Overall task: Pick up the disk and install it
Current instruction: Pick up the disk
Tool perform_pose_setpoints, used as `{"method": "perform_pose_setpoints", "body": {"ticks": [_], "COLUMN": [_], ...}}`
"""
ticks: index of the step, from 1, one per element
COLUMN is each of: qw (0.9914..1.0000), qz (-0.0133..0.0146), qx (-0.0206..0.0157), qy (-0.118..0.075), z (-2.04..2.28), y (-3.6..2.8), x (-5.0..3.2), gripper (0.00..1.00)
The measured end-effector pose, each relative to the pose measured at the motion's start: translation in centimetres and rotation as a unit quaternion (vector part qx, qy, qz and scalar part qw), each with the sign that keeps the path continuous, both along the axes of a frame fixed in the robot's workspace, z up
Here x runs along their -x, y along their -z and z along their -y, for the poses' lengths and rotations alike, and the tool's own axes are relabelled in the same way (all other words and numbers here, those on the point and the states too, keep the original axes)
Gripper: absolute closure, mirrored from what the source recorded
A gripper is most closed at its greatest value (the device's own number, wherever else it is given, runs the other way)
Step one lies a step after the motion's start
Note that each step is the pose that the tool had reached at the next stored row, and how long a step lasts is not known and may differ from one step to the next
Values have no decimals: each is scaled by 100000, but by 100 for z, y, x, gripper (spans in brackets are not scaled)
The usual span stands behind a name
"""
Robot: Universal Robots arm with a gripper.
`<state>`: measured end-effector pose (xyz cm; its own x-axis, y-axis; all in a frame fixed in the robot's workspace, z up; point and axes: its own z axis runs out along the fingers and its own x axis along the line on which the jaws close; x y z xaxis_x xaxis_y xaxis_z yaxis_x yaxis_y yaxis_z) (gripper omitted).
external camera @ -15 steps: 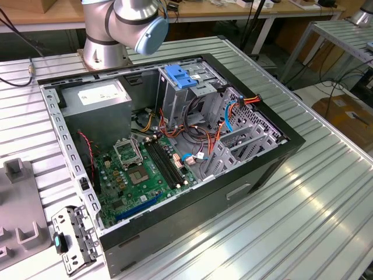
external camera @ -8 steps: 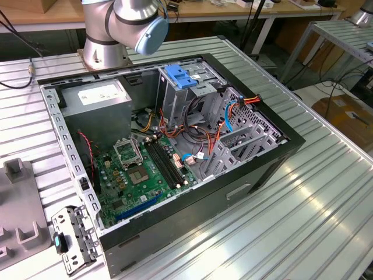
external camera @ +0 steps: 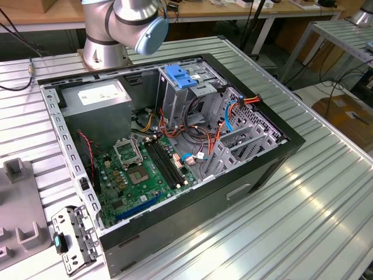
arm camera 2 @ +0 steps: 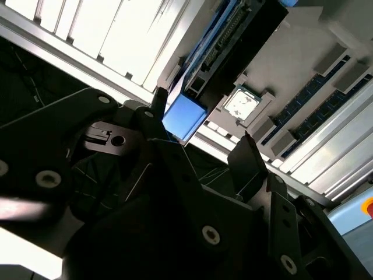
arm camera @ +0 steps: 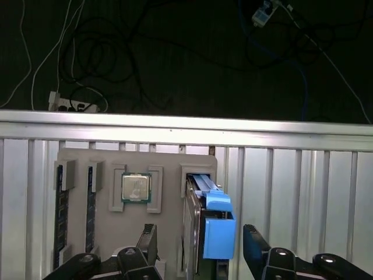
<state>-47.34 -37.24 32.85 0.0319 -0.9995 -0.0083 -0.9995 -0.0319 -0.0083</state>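
Disk (arm camera: 217, 233) upright on edge in grey tray (arm camera: 169, 198) slot, blue rails.

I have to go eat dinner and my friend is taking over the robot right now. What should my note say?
The gripper is open, with one finger on each side of the disk and not closed on it.
The disk, a rectangular silver metal hard drive with blue plastic side rails, stands on edge in a slot of the flat grey holder tray, beside a square silver processor chip.
Done: nothing yet; the disk is not lifted.
Left: the pick-up and the install. The open black computer case shows in the exterior view.
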Motion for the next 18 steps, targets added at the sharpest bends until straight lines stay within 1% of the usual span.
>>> {"method": "perform_pose_setpoints", "body": {"ticks": [3,5,6,8,12,18], "qw": [99995,99991,99991,99991,99990,99990], "qz": [26,15,18,18,15,2], "qx": [-108,-127,-136,-175,-272,-283], "qy": [994,1328,1345,1352,1353,1355], "z": [0,-1,-1,-5,-14,-43], "y": [37,70,100,137,190,272], "x": [-28,-29,-29,-26,-4,5], "gripper": [31,31,31,31,31,31]}}
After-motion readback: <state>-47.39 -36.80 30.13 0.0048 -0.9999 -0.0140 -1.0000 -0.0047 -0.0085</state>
